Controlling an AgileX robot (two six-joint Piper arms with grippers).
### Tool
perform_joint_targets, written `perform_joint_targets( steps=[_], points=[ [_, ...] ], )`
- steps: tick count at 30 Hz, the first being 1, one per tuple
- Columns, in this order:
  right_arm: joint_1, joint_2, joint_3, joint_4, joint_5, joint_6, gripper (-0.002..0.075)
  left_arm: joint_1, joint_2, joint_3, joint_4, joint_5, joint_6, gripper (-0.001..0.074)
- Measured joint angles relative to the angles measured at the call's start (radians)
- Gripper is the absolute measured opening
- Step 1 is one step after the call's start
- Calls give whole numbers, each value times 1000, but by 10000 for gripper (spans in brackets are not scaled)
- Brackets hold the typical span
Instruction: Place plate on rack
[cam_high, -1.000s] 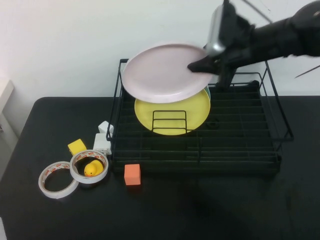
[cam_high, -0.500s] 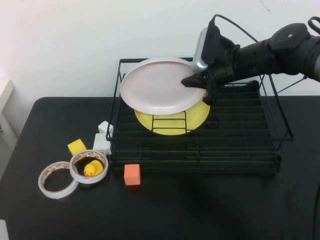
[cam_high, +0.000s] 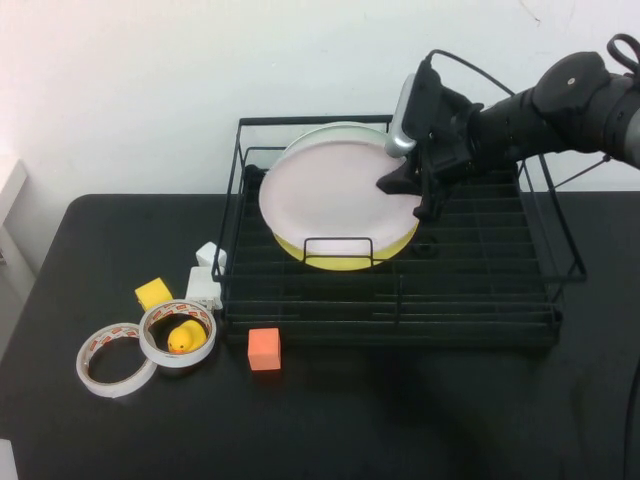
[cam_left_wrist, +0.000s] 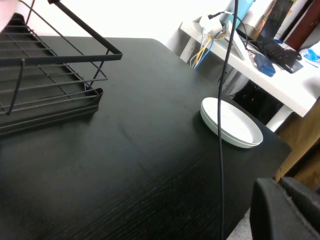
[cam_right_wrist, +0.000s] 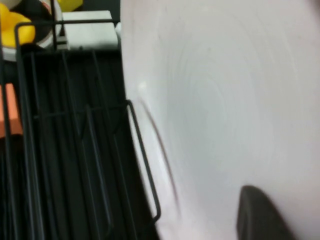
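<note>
One right end effector is releasing the pink plate in the rack, over the yellow plate; left end effector shut and empty.

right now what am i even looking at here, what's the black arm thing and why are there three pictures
It is a two-armed robot at a black table. The high view looks down from above. The other two come from cameras on each wrist.

The right gripper, over the back of the black wire rack, is opening at the rim of a pale pink plate. The plate is tilted, covering most of a yellow plate standing in the rack. The right wrist view shows that pink plate up close.

The left gripper is out of the high view, parked beyond the rack's end. Its camera sees the rack's corner and a white dish.

Left of the rack lie two tape rolls, a rubber duck and small blocks.
</note>
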Motion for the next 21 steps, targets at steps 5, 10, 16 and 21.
perform_joint_targets(
  steps=[5,10,16,21],
  points=[
    [0,0,0,-2,-2,31,367,0,0,0,2,0,-2,-1],
    [0,-23,0,-10,5,57,435,0,0,0,2,0,-2,-1],
    [0,-175,0,-40,-3,146,444,0,0,0,4,0,-2,-1],
    [0,-378,0,-107,47,328,415,0,0,0,4,2,-2,-1]
  ],
)
